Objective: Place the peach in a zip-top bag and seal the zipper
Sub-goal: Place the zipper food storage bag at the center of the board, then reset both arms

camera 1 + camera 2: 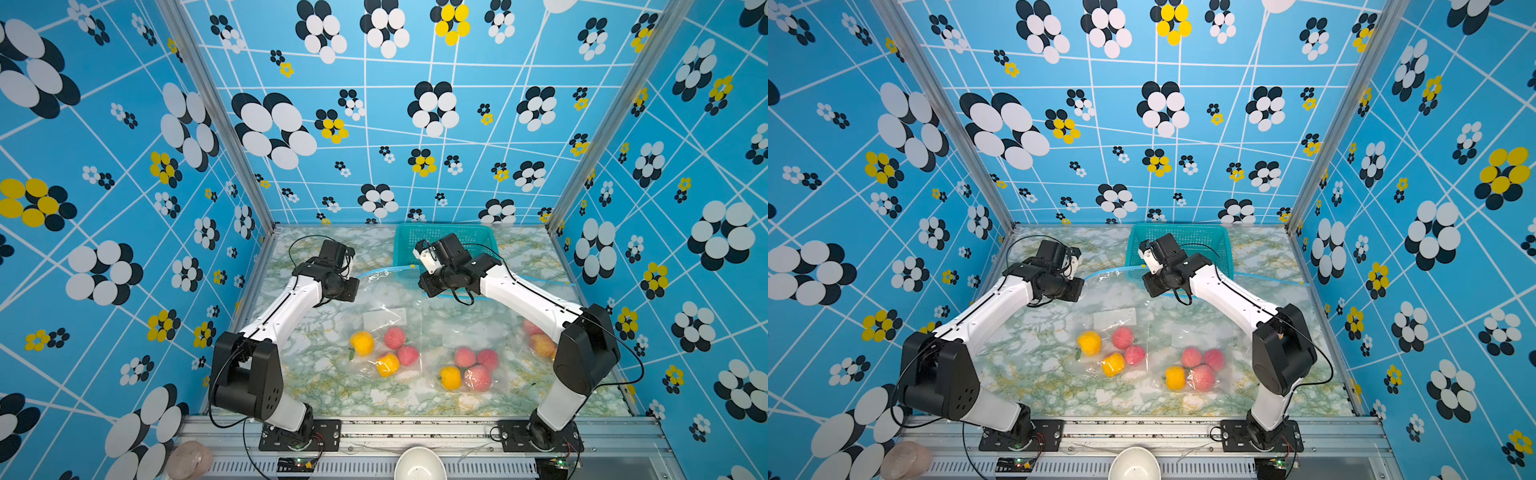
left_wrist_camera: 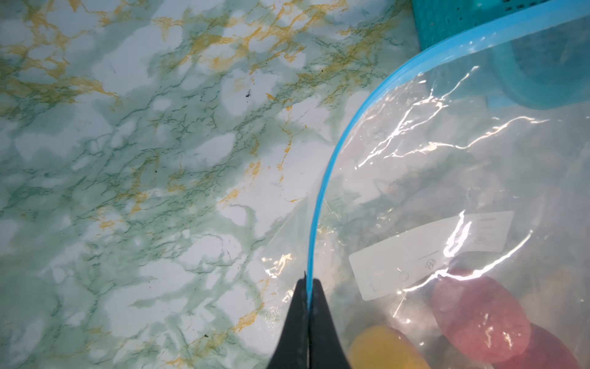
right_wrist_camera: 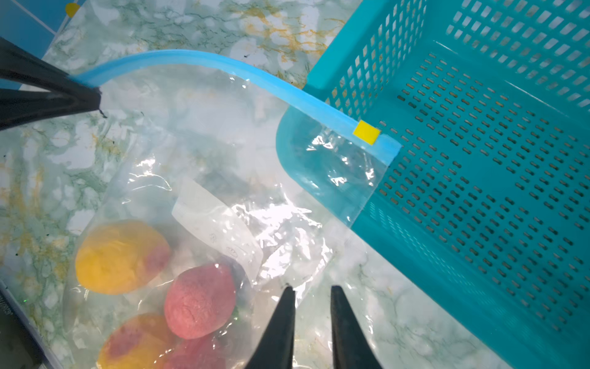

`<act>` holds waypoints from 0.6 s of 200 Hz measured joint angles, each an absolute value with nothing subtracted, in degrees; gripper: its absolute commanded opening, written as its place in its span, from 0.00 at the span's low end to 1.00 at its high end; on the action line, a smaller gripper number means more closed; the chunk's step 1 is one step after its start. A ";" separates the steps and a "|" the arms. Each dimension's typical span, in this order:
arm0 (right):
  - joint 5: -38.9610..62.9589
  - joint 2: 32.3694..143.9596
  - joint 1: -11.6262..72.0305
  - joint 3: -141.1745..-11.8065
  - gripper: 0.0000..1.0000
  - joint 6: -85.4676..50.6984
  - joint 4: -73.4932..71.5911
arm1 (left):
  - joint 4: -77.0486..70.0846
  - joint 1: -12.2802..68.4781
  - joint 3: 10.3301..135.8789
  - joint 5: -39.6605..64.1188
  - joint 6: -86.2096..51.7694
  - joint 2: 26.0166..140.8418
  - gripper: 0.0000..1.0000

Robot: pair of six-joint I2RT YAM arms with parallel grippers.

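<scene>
Left end effector (image 2: 308,284) pinches curved blue zipper (image 2: 321,182).

We find the white bowl (image 1: 419,464) cut off at the near edge; the right arm (image 1: 524,297) hides part of the rightmost peaches (image 1: 540,345).

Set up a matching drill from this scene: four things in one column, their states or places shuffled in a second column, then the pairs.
Things
1. left pincer
2. right pincer
3. basket
4. yellow tab

States or places
A. teal, with a corner of the bag lying over its rim
B. jaws apart, nothing between them
C. sits near the end of the zipper strip, above the basket
D. shut on the blue zipper strip

Pairs: 1-D, 2-B, 3-A, 4-C
</scene>
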State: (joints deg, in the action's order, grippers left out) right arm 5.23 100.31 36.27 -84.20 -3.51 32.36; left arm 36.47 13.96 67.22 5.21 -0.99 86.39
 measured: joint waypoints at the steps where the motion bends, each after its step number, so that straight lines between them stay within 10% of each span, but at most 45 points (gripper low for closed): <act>1: 5.23 100.36 36.27 -84.20 0.21 -3.53 32.34 | 36.45 13.96 67.22 5.19 -1.02 86.32 0.00; 67: 5.61 100.64 35.66 -84.20 0.71 -8.78 30.72 | 37.08 13.15 67.92 -0.56 -5.50 86.17 0.54; 88: 4.86 98.41 33.56 -82.78 0.80 -9.89 29.12 | 37.26 11.27 69.82 -3.68 -6.72 85.78 1.00; 120: 3.86 90.45 26.26 -75.26 0.99 -12.12 25.28 | 35.38 7.11 71.07 -6.09 -8.58 81.36 0.99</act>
